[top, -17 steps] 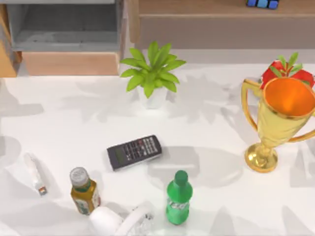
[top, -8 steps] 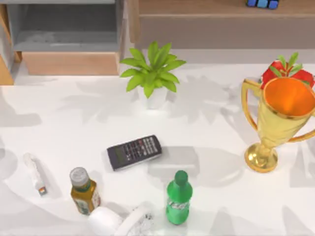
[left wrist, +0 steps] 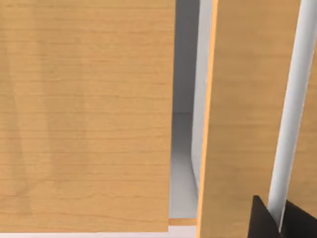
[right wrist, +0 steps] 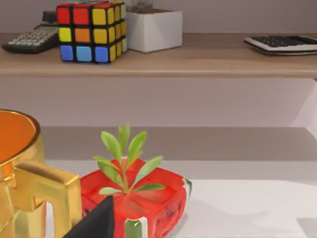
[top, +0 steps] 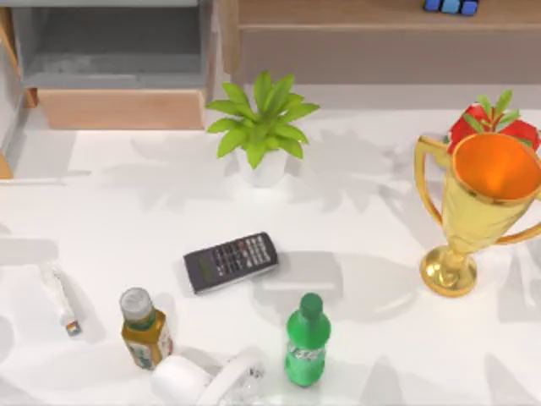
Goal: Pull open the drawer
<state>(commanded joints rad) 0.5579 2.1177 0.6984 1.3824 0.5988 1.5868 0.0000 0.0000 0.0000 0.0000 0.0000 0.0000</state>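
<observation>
On the white desk (top: pixel 363 211): a potted plant (top: pixel 260 127), black calculator (top: pixel 231 261), green bottle (top: pixel 305 341), amber bottle (top: pixel 144 328), and gold trophy (top: pixel 478 203) beside a red planter (right wrist: pixel 143 201). A Rubik's cube (right wrist: pixel 90 31) sits on the shelf (right wrist: pixel 198 62).

A white table (top: pixel 372 211) carries most of the things. A potted plant (top: pixel 262 127) stands in the upper middle of the top view, a black calculator (top: pixel 231 261) lies near the centre, and a gold trophy (top: pixel 478 211) stands at the right with a red planter (top: pixel 494 125) just behind it. Along the lower edge stand 2 bottles, 1 amber (top: pixel 144 328) and 1 green (top: pixel 306 340), with a white roll (top: pixel 182 381) between them. A small white tube (top: pixel 61 298) lies at lower left. A wooden shelf (right wrist: pixel 198 62) holds a colour cube (right wrist: pixel 89 30), a white box (right wrist: pixel 153 29) and 2 calculators.
</observation>
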